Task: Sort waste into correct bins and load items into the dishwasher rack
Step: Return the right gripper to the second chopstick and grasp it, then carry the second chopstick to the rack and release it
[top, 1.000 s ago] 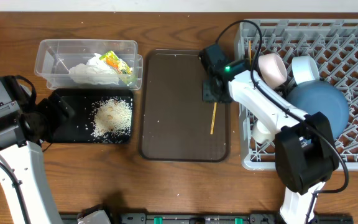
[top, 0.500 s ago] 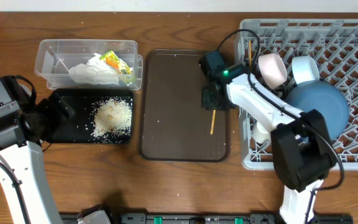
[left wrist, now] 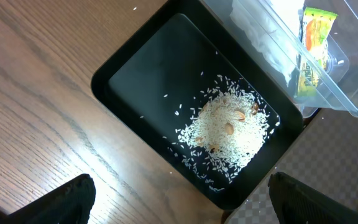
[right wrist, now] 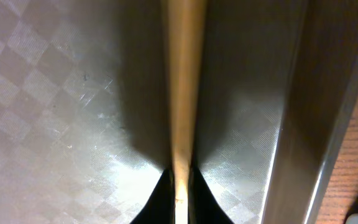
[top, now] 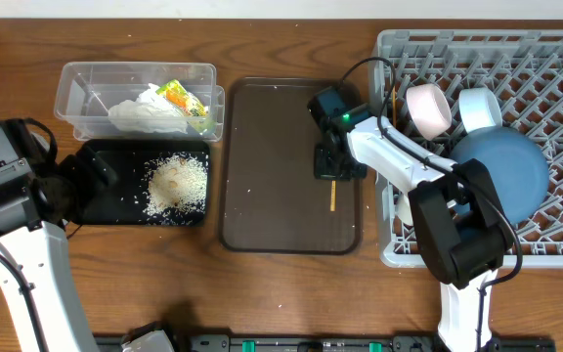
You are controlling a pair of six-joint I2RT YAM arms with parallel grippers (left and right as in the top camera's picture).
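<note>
Grasping the loose chopstick [top: 333, 196] on the serving tray [top: 272, 166] — the right tool [top: 327, 168] pinches it. Next, lift it rightward into the rack [top: 555, 59].

Soft, even light falls from above in the overhead view. The table [top: 164, 284] is uniformly bright, shadows are short and faint, and the clear tub [top: 137, 98] carries small white glints. Focus is sharp across the frame.

The left wrist view is bright. The black tray [left wrist: 148, 68] and rice crumbs [left wrist: 229, 127] are crisp, and a pale sheen lies on the wood at near left. The left gripper [left wrist: 180, 198] shows its fingers [left wrist: 61, 200] as dark, blurred shapes in the near corners.

The right wrist view is dimmer and soft. The chopstick [right wrist: 182, 93] is out of focus, and dark shadows flank it on the glossy brown tray [right wrist: 55, 93].
</note>
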